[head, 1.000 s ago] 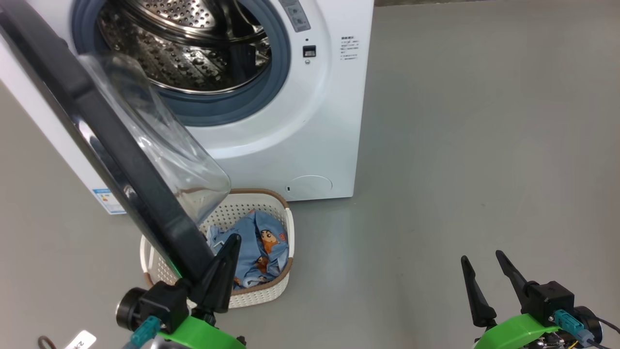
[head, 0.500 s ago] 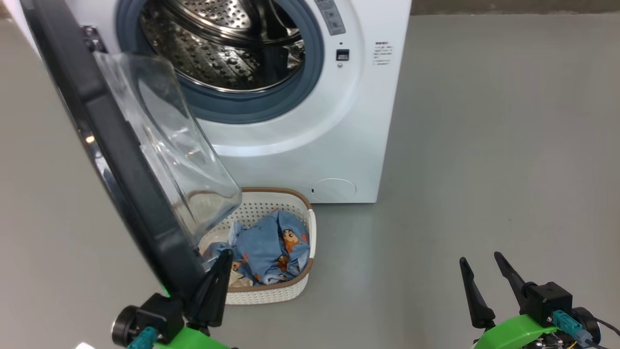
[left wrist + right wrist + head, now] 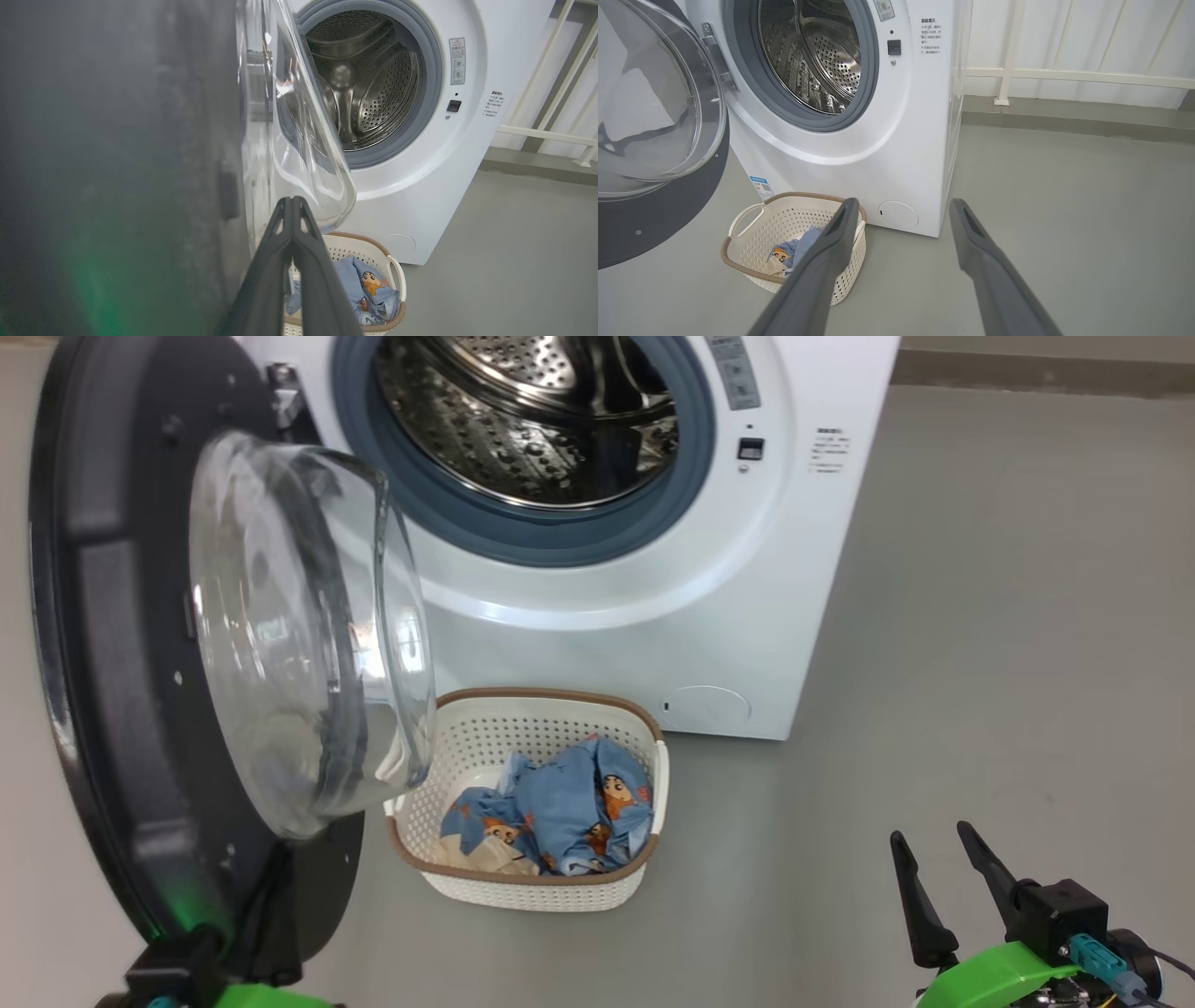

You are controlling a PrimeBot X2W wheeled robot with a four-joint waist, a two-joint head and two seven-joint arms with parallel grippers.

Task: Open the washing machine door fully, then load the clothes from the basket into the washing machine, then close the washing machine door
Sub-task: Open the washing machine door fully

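— Ground and room?
— Grey floor [image 3: 980,663], smooth. It runs back to a pale wall with a white railing [image 3: 1064,77] along it.

— Biggest thing on it?
— The washing machine [image 3: 616,644], a white box standing on the floor. Grey gasket [image 3: 523,537] and steel drum [image 3: 523,420] exposed. The washing machine door [image 3: 112,709] is swung wide on its hinge [image 3: 717,60] at my left, glass bowl [image 3: 280,635] bulging out of the black rim.

— What stands in the way?
— That door. It hangs low at my left, and in the head view its bowl overlaps the left end of the basket [image 3: 541,887].

— The clothes?
— Blue heap [image 3: 569,803] in the basket, just before the machine's foot, near the round flap [image 3: 707,707].

— Jaws?
— Left jaws pressed together on nothing, fingers [image 3: 280,261] close by the door's inner face; contact, cannot tell. Right jaws spread wide, fingers [image 3: 822,261] empty, well right of the basket.
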